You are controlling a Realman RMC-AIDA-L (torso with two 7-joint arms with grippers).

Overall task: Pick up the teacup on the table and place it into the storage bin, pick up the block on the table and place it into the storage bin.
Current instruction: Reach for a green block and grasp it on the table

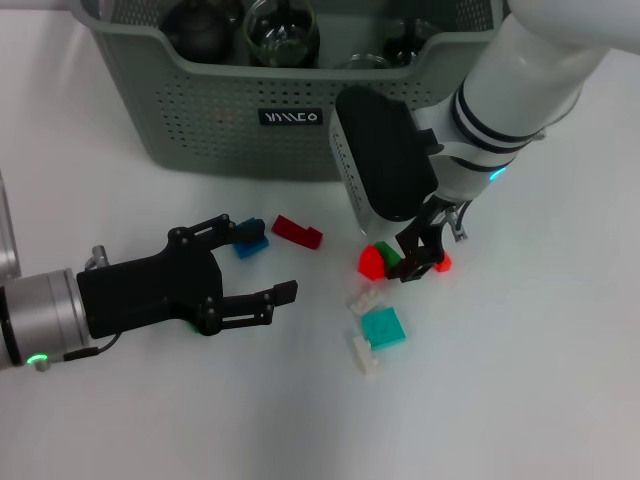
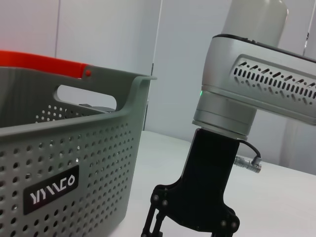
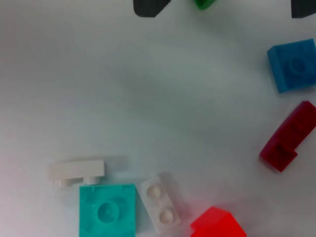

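White tabletop; storage bin (image 1: 240, 130) label unreadable; left tool (image 1: 262, 262) apart, right tool (image 1: 412, 262) straddling green block (image 1: 388, 253).

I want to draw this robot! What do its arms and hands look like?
Both arms are built alike. The left arm has a silver metal wrist with a small green light and a thin black cable, ending in a black, two-fingered left end effector. The right arm is glossy white with black rings and a tiny blue light, a perforated silver-grey wrist, and a black right end effector.
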